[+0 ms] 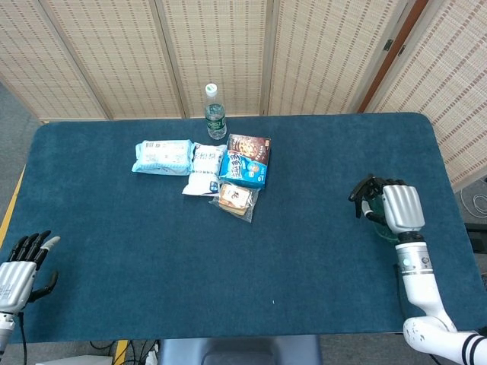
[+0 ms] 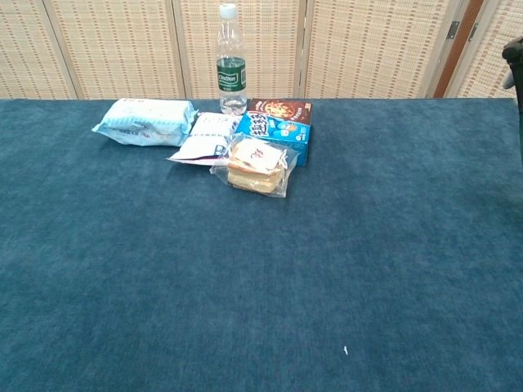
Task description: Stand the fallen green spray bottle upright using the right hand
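Observation:
In the head view my right hand (image 1: 402, 207) grips the green spray bottle (image 1: 364, 190) near the table's right edge. The bottle's body is mostly hidden under the hand; only its black trigger head pokes out to the left, with a sliver of green below the fingers. The bottle stands steeply, close to upright. At the right border of the chest view only the black trigger head (image 2: 515, 51) shows, high up. My left hand (image 1: 20, 261) hovers at the table's front-left corner, fingers spread and holding nothing.
A clear water bottle (image 1: 215, 112) stands at the back centre. In front of it lie a pale blue packet (image 1: 162, 157), a white pouch (image 1: 204, 169), a blue snack box (image 1: 246, 161) and wrapped bread (image 1: 235, 198). The blue cloth table (image 1: 304, 258) stretches between them and my hands.

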### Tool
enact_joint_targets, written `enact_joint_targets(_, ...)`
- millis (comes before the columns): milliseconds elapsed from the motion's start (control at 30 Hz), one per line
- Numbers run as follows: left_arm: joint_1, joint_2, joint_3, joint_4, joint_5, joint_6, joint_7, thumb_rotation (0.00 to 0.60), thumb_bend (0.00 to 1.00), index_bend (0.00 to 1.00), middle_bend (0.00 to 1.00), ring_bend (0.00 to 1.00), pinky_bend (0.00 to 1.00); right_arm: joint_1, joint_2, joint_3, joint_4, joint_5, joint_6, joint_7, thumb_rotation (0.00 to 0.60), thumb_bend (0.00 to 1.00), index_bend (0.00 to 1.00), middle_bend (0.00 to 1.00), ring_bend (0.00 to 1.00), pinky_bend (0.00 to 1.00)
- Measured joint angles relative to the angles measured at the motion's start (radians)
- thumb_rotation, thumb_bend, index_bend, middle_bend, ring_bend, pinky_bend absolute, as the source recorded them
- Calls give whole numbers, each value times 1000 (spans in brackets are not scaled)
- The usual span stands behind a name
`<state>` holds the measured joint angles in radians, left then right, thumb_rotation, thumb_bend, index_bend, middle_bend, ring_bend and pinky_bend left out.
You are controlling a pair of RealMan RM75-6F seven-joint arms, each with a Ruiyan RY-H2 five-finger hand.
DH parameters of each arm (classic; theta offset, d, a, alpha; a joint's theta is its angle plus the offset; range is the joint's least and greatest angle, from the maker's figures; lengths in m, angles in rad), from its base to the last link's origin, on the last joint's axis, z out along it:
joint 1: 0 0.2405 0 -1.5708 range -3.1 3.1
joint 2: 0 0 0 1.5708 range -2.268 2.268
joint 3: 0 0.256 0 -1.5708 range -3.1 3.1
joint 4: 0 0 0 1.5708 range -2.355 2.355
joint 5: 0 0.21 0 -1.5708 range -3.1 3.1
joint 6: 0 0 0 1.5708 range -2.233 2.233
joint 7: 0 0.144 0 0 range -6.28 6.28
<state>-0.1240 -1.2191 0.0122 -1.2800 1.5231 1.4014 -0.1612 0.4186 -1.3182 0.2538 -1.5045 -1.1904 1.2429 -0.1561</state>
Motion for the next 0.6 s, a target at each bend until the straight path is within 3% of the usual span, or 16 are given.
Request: enact_joint_targets(600, -4, 19, -5, -43, -8, -7, 42, 600, 454, 124, 68, 0, 0, -19, 28, 30, -45, -39, 65, 98, 600, 298, 463, 599, 473, 431)
